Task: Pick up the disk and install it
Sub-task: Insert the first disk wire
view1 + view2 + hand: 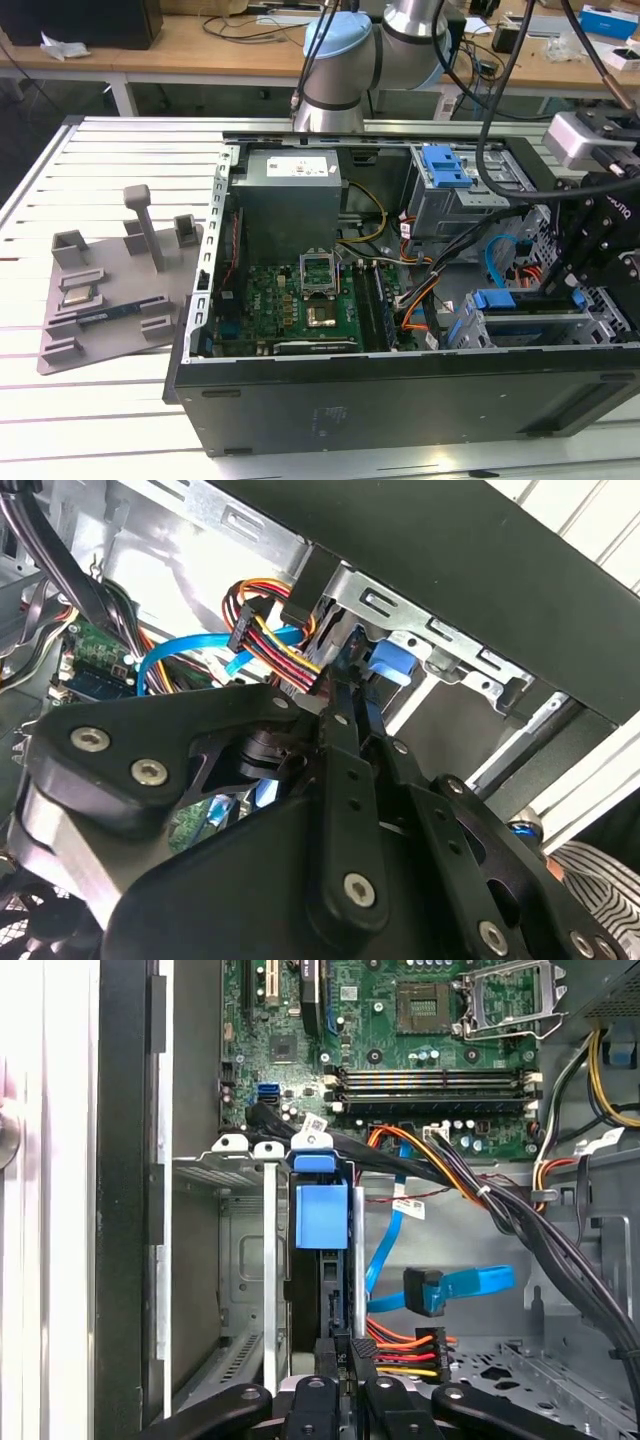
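You are looking straight down the gripper (345, 1355) in the first wrist view, and the disk (322, 1215) is lying directly ahead of the jaws. It is standing on edge, with its long axis running away from them along the line of approach. Its blue carrier end is showing at the far side and its dark near edge is sitting right at the jaw tips. Whether the jaws are clamping that edge or only meeting it, you cannot tell; the black linkage is covering the contact.

The disk is sitting inside the drive cage (250, 1260), between two upright metal walls, so the slot is holding it on both flanks. In the exterior view the gripper (572, 285) is reaching down into that cage (530, 330), at the corner of the computer case (400, 395).

Just beside the jaws a power connector (415, 1345) with its red and orange wires is hanging loose. A blue data cable (460, 1285) is dangling a little beyond it, apart from the disk.
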`<state>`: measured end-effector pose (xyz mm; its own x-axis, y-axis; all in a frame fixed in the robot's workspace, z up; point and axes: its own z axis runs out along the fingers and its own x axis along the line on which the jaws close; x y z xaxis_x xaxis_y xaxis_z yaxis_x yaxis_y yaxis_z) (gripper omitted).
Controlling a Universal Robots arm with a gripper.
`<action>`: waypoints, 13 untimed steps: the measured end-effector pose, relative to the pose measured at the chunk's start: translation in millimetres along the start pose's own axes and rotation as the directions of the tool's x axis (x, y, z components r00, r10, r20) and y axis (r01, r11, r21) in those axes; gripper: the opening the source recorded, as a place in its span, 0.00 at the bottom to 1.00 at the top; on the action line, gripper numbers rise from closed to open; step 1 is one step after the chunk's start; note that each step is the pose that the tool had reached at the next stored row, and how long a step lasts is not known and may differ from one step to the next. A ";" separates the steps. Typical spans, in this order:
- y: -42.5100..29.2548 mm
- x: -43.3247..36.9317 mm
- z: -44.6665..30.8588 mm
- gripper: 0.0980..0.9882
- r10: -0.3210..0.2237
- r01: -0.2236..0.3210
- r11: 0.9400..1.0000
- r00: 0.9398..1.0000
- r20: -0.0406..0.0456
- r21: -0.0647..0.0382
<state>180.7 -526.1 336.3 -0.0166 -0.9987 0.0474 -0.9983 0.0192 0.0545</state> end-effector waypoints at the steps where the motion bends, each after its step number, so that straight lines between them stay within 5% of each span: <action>1: 0.0 0.0 0.4 0.08 0.000 0.000 1.000 1.000 0.000 0.000; 6: -0.1 0.0 1.4 0.09 0.000 0.000 1.000 1.000 0.001 0.000; 7: 0.1 0.1 -1.1 0.16 0.000 0.000 1.000 1.000 0.000 0.000; 10: 1.1 -1.3 -19.5 0.16 0.000 0.000 1.000 1.000 0.000 0.000; 13: 2.5 -1.8 -44.9 0.01 0.000 0.000 1.000 1.000 0.000 0.000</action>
<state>180.7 -522.1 381.1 -0.0166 -0.9988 0.0470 -0.9983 0.0192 0.0545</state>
